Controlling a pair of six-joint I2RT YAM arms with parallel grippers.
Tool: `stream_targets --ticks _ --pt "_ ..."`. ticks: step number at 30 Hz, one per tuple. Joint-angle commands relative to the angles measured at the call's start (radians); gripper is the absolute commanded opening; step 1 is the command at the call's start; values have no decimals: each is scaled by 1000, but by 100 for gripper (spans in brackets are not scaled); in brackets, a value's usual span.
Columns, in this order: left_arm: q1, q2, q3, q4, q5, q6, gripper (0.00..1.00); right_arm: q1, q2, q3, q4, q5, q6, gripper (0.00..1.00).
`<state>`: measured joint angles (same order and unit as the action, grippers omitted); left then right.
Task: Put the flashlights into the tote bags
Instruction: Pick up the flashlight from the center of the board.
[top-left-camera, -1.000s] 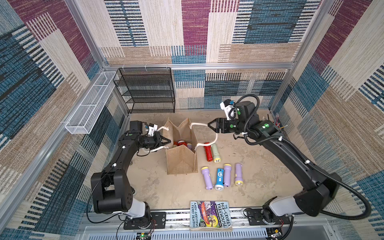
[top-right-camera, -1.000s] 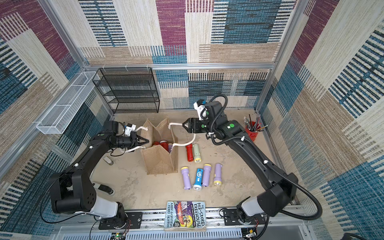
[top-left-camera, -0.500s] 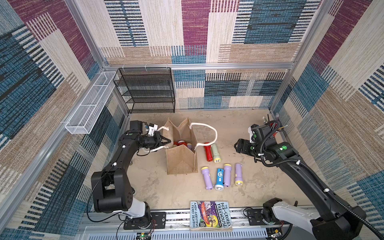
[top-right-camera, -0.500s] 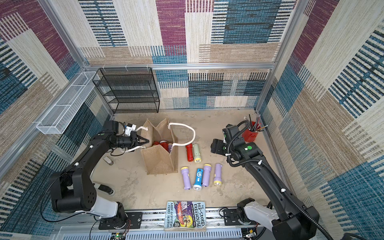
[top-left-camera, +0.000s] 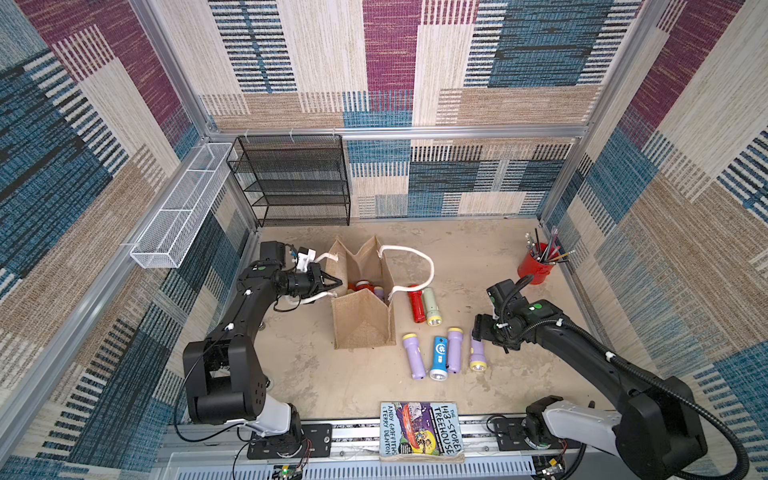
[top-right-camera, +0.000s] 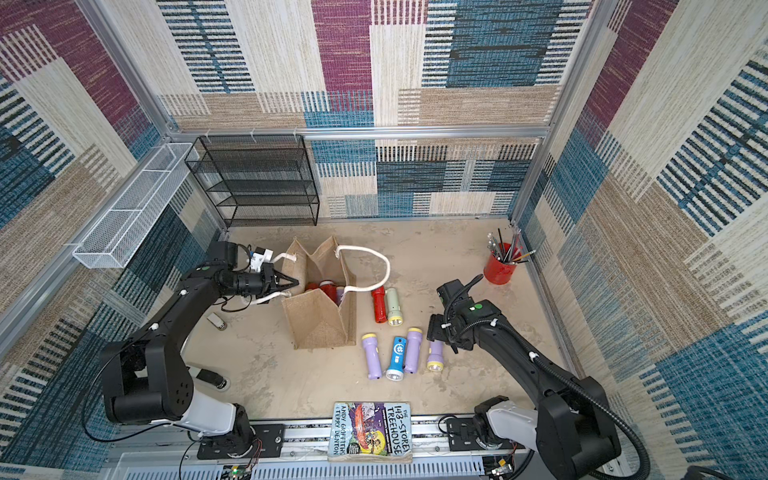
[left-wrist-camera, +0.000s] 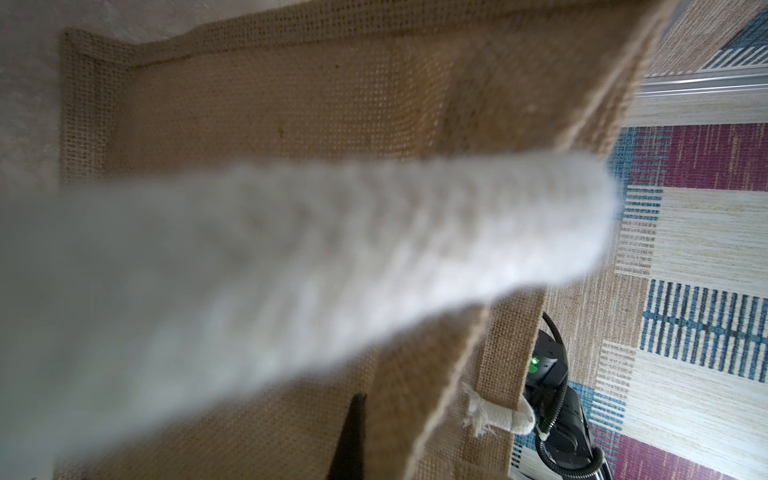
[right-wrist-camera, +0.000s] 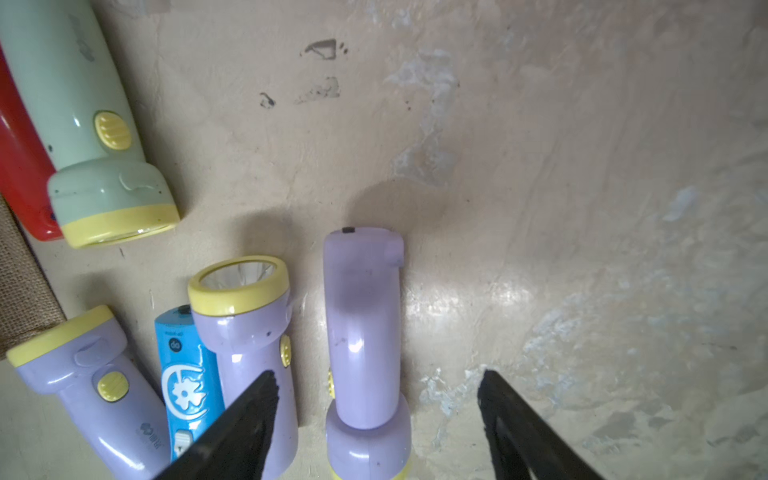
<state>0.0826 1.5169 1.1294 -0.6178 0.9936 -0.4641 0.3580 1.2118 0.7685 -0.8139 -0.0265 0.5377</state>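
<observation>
Twice over, in both top views, looking down on a tan, blotchy worktop (top-left-camera: 324, 382). Noting a black wire-mesh shelf rack (top-left-camera: 297, 178) standing against the far wall and a white wire-mesh basket (top-left-camera: 178, 216) hanging on the side wall near it. Finding the burlap tote bag (top-left-camera: 363, 324) standing upright near the middle of the worktop, mouth gaping, one white rope handle (top-left-camera: 407, 248) arching out on the right arm's side, the other rope handle (left-wrist-camera: 291, 257) looping around the left end effector (top-left-camera: 337, 284). Spotting a 143-Storey Treehouse book (top-left-camera: 419, 430) lying at the near edge and a red cup (top-left-camera: 535, 270) of pencils (top-left-camera: 544, 249) standing in the far corner on the right arm's side. Counting six flashlights (top-right-camera: 397, 351) lying loose just beside the bag: a red flashlight (top-left-camera: 414, 305) touching a pale green flashlight (top-left-camera: 430, 303), and nearer the front a row of a first lilac flashlight (top-left-camera: 413, 357), a blue flashlight (top-left-camera: 439, 355), a second lilac flashlight (top-left-camera: 454, 349) and an outermost lilac flashlight (top-left-camera: 477, 358). Making out more flashlights, red and lilac, lying inside the bag. Seeing the left end effector pressed together on the rim of the bag's side wall, pinching the burlap. Seeing the right end effector (right-wrist-camera: 378, 374) hovering over the outermost lilac flashlight, black fingers (right-wrist-camera: 249, 415) spread to either side of its barrel.
</observation>
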Motion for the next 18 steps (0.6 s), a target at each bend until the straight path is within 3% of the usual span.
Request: stream_targets --ticks 1,18 --pt "0 -1 1 -14 7 27 4 -1 38 2 85 -1 -26 76" --pt "0 -2 0 -13 13 30 5 -1 205 -42 151 0 -54 68"
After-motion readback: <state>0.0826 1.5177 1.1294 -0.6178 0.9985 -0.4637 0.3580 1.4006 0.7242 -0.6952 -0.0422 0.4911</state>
